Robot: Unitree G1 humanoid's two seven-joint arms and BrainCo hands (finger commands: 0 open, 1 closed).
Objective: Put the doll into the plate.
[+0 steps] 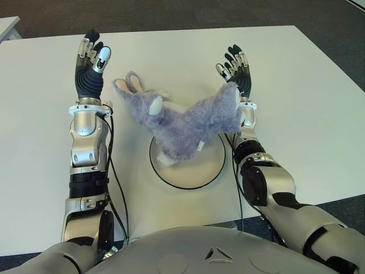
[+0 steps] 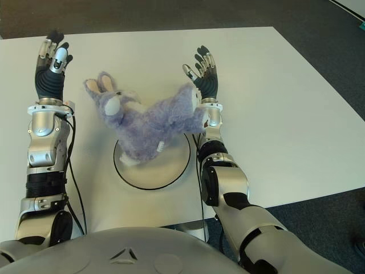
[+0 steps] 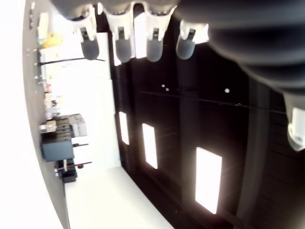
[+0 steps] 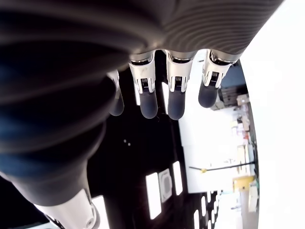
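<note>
A fluffy purple rabbit doll (image 1: 177,123) lies slantwise over the white, dark-rimmed plate (image 1: 188,184), its lower body on the plate. Its head and ears reach out to the upper left over the table, and its rear sticks out to the right. My left hand (image 1: 91,60) is held to the left of the doll's ears, apart from it, open and empty. My right hand (image 1: 235,68) stands open at the doll's rear end, its wrist close against the fur. In the right wrist view the straight fingers (image 4: 174,95) hold nothing. In the left wrist view the fingers (image 3: 121,43) are also straight and empty.
The white table (image 1: 296,114) carries only the plate and doll. Dark carpet floor (image 1: 342,34) lies beyond its far and right edges. Another white surface (image 1: 7,25) shows at the far left corner.
</note>
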